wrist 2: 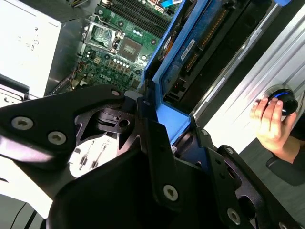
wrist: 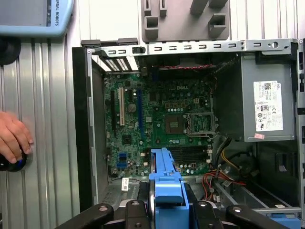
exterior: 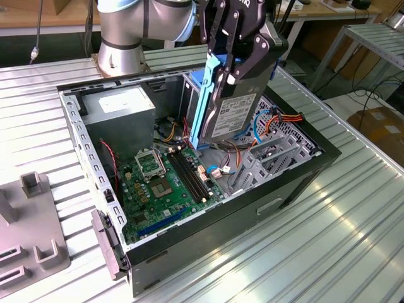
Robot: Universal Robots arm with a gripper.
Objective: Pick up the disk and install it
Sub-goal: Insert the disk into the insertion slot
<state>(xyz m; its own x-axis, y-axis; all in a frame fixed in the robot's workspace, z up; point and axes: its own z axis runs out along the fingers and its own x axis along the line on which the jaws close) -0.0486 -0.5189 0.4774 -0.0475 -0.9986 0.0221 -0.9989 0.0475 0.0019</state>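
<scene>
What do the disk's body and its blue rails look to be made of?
The disk: its body looks like dark grey metal with a matte finish, under a white paper-like label. The rails: bright blue, smooth, evenly coloured and moulded-looking, so probably plastic.

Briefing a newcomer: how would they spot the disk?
Find the open computer case on the ribbed metal table. Above it, the black claw grips the disk on edge. Its blue side rails set it apart from the grey power supply.

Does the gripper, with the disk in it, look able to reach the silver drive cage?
Probably yes: the case is open on top, and the gripper holds the disk over it near the drive cage, though cables lie close.
</scene>
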